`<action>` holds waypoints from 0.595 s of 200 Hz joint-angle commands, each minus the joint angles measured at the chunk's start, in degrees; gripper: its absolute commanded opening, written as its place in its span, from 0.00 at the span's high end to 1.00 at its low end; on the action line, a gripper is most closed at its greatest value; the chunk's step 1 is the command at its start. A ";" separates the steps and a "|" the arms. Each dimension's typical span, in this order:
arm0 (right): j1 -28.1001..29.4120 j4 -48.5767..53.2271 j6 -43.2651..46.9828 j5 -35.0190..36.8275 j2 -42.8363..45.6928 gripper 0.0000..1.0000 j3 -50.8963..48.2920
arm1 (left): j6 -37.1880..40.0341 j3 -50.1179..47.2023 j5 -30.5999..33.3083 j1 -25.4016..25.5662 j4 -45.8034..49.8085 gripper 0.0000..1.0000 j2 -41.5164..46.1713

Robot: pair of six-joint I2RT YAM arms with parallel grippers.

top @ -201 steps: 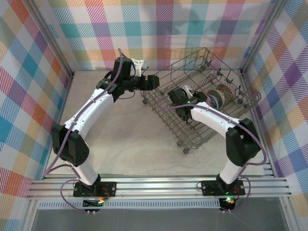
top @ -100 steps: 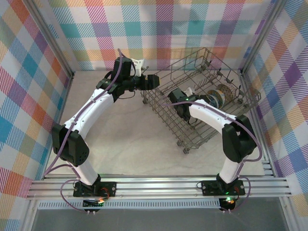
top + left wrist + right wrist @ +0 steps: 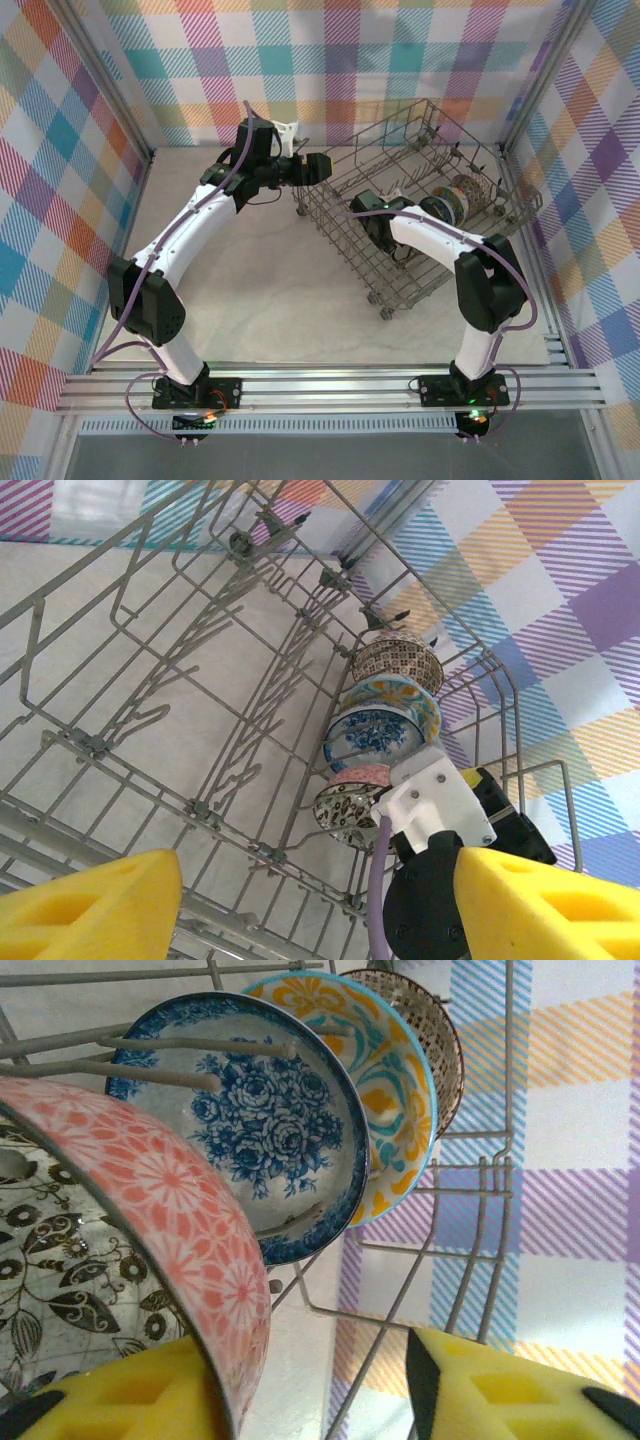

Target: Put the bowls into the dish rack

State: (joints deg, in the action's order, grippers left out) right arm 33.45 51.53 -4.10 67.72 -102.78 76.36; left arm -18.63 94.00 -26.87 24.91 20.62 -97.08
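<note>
While right fingers (image 3: 500,1395) sit parted around pink patterned ceramic bowl (image 3: 170,1210), straight retreat best spares grey wire dish rack (image 3: 345,235); left fingers (image 3: 90,910) wide.

The table (image 3: 270,290) is pale with faint grey marks. Around it stand walls (image 3: 380,60) of checked cloth in many colours. A silver rail (image 3: 330,385) runs along its near edge, and silver posts (image 3: 113,90) rise at the corners.
</note>
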 commanded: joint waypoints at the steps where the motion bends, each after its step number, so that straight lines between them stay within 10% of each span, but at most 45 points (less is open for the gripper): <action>1: -0.75 -0.01 0.32 -0.78 0.33 0.45 0.62 | -0.49 0.47 0.39 -0.64 -1.44 0.27 0.80; 119: -3.40 -16.52 13.80 -16.32 8.59 0.10 -2.50 | -1.56 4.49 3.46 -0.22 1.45 0.27 -2.10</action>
State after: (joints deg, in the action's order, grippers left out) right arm 30.35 40.62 5.13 57.76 -97.65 75.53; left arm -19.14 95.83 -24.77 24.93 21.02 -98.21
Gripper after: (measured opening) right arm 0.886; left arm 0.724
